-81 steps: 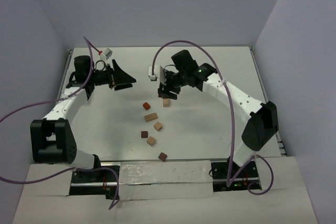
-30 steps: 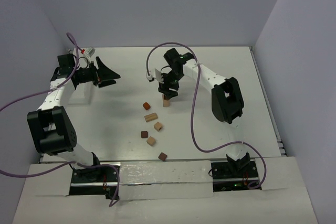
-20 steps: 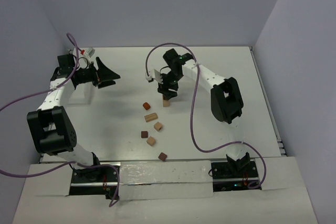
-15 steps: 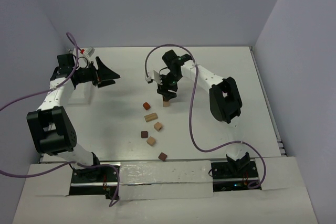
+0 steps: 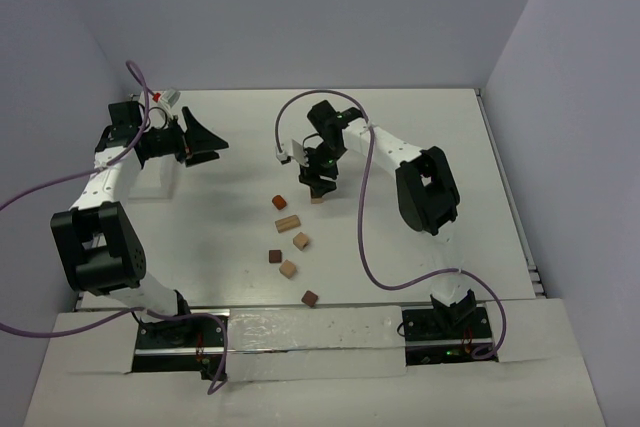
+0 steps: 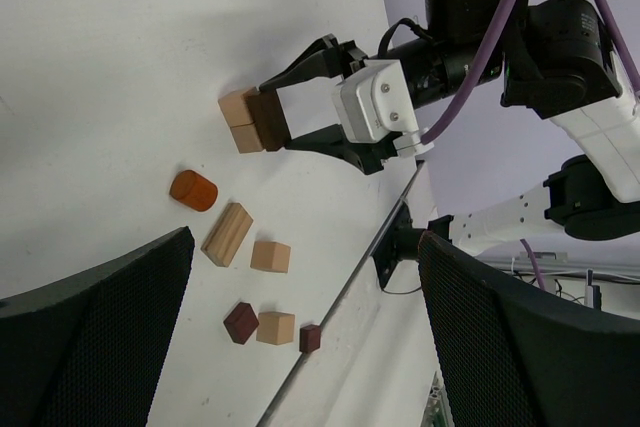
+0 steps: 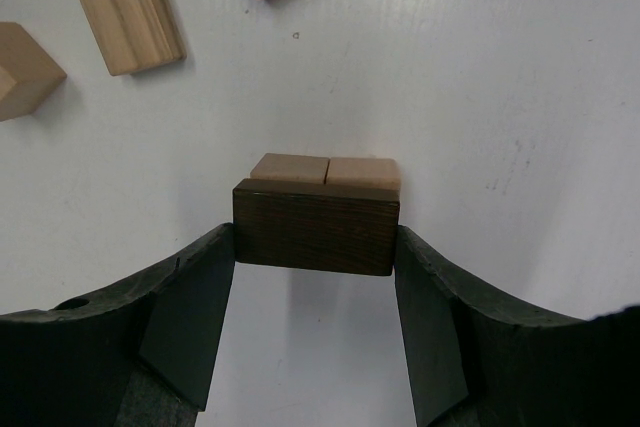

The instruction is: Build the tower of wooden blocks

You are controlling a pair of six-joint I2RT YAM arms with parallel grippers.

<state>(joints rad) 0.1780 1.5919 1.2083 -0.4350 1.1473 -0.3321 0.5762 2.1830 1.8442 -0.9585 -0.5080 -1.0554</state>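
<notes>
Two pale tan cubes [image 7: 290, 168] stand side by side on the white table as the tower's base, also seen from above [image 5: 317, 198]. My right gripper [image 7: 315, 240] is shut on a dark brown wood bar [image 7: 315, 227], gripped by its two ends and held across the top of those cubes. In the left wrist view the bar [image 6: 268, 123] seems to touch the cubes [image 6: 240, 122]. My left gripper [image 5: 215, 142] is open at the back left, nothing between its fingers [image 6: 90, 337].
Loose wood blocks lie nearer the arm bases: a reddish-brown piece [image 5: 279, 203], a tan bar [image 5: 288, 223], a tan cube [image 5: 301, 241], a dark cube [image 5: 274, 256], another tan cube [image 5: 288, 268], and a dark cube [image 5: 310, 298] by the front edge.
The right gripper has come well down with the dark bar, toward the tan cubes. The left arm has moved to the left.
</notes>
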